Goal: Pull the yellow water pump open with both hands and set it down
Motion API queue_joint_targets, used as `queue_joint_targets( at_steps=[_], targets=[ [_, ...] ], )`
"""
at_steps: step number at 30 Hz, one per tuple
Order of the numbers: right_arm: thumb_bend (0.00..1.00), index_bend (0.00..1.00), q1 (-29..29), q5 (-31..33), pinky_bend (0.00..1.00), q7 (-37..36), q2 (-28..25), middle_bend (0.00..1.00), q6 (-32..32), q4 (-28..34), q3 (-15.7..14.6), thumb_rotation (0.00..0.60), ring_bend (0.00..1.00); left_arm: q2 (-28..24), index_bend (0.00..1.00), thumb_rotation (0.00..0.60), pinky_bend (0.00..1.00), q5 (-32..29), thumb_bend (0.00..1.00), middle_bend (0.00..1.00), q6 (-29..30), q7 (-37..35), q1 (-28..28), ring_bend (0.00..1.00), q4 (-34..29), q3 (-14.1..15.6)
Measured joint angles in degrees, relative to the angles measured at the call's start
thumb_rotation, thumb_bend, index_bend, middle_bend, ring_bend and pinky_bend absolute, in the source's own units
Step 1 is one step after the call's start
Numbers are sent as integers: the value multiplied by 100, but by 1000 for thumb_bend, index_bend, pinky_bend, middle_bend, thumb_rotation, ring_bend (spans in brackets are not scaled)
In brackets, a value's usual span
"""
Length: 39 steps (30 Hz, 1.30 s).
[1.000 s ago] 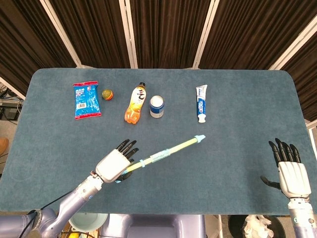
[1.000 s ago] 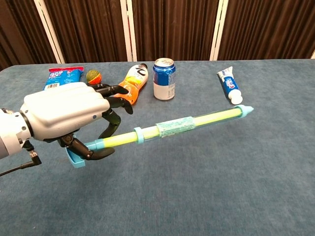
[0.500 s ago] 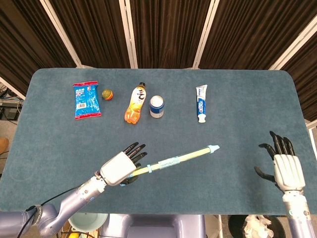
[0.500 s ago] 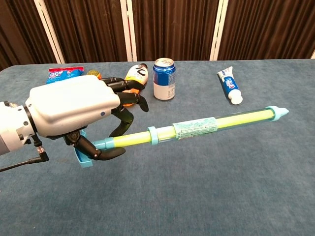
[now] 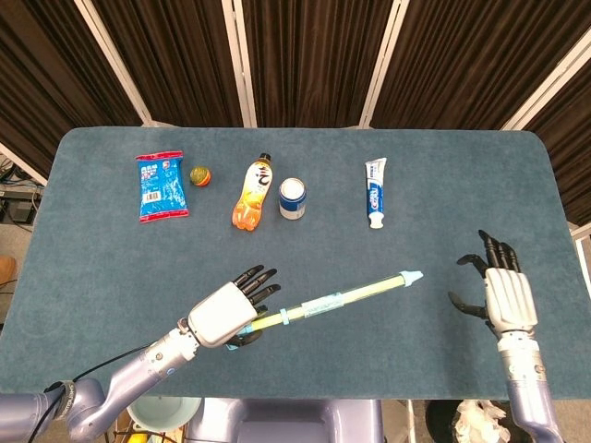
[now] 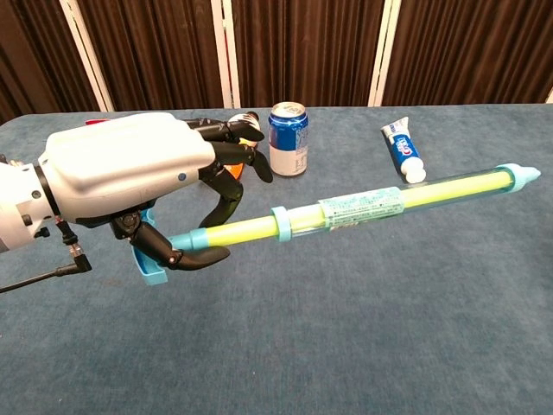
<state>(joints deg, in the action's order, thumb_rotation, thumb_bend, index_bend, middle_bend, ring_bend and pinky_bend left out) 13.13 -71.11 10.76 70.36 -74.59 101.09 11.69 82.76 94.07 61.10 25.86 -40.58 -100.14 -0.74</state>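
Note:
The yellow water pump [image 5: 346,295] [image 6: 371,206] is a long yellow tube with light blue ends and a clear sleeve, lifted off the table and pointing right. My left hand [image 5: 226,312] [image 6: 130,186] grips its left end by the blue handle, thumb under the shaft. My right hand [image 5: 499,293] hovers to the right of the pump's blue tip [image 5: 413,276], fingers spread, holding nothing and a little apart from it. The chest view does not show the right hand.
Along the far side of the blue table [image 5: 92,258] lie a blue snack bag [image 5: 162,185], a small ball [image 5: 200,175], an orange drink bottle [image 5: 253,192], a blue can [image 5: 293,197] [image 6: 288,138] and a toothpaste tube [image 5: 374,192] [image 6: 403,150].
My left hand has carried the pump rightwards and raised it. The right hand has come in from the table's right edge towards the pump's tip.

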Motion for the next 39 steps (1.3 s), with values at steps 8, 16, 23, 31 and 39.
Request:
queue_joint_targets(
  at_steps=[8,16,23,31,39],
  targets=[
    [271,384,80,88,0,98,134,0,23,35,0,600,0,-32,650,600,112,116,392,179,-6,-313,-50,7,31,-7],
    [276,384,149,216,0,282,218,0,-20,63,39,600,0,-102,651,600,112,198,392,178,-60,-431,-84,7,4,38],
    [289,384,167,301,0,310,248,0,-32,70,29,600,0,-105,653,600,112,211,392,178,-70,-446,-107,7,8,3],
    [289,384,138,317,0,256,278,0,-44,125,-49,600,0,-105,656,600,112,142,391,179,-122,-455,-143,7,15,-67],
    [289,383,127,300,0,195,303,0,-75,238,-81,600,0,-114,656,600,112,56,391,179,-223,-487,-192,7,22,-107]
  ],
)
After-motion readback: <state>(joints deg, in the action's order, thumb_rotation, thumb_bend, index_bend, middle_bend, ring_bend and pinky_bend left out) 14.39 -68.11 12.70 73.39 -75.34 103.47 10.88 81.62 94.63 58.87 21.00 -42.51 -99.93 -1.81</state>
